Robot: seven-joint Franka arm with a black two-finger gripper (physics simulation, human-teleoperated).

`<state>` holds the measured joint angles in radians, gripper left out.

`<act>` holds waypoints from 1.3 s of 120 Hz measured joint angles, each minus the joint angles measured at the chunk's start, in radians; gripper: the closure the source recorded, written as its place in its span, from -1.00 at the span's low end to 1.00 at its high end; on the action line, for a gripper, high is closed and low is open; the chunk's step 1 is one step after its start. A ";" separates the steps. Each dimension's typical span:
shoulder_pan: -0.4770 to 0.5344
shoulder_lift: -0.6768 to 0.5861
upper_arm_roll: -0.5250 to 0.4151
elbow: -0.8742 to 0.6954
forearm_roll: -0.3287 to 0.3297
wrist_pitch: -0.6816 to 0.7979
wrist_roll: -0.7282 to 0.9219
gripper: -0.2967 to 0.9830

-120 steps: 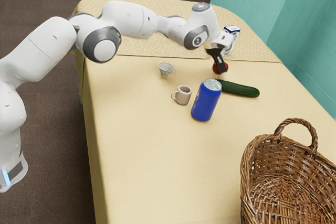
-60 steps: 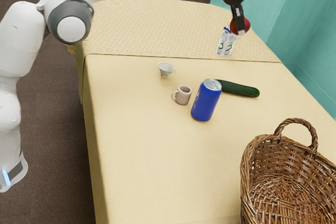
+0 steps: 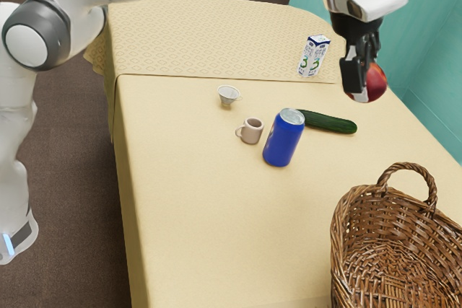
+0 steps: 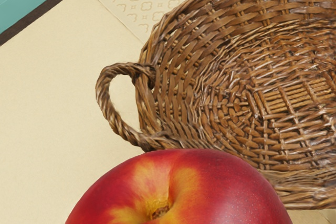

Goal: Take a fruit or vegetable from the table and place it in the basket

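Observation:
High over the table in the exterior view, my gripper [image 3: 363, 77] is shut on a red and yellow nectarine [image 3: 375, 83], which bulges out past the black fingers. The same nectarine [image 4: 178, 192] looms large at the lower edge of the wrist view. A brown wicker basket [image 3: 346, 229] with a looped handle stands at the exterior view's lower right, lower than the held fruit and apart from it. The wrist view looks down into the basket [image 4: 178, 77], whose inside holds nothing visible. A dark green cucumber [image 3: 330, 122] lies on the table.
Near the cucumber stands a blue can [image 3: 283, 138], with a small pinkish mug [image 3: 251, 130] beside it. A small strainer-like cup [image 3: 228, 94] sits farther back, and a white carton [image 3: 313, 56] stands on the patterned part of the tablecloth [image 3: 216, 34].
From low over the table, my gripper has risen with the nectarine and swung toward the exterior view's right, nearer the basket. The objects on the table have stayed put.

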<state>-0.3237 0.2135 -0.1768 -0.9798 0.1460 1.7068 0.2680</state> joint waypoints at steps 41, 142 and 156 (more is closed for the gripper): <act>-0.178 0.146 -0.017 0.016 0.013 0.132 -0.089 0.08; -0.140 0.418 -0.030 0.039 0.071 0.526 -0.227 0.07; -0.146 0.474 -0.041 0.045 0.071 0.570 -0.242 0.07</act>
<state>-0.4700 0.6878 -0.2174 -0.9352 0.2174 2.2768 0.0256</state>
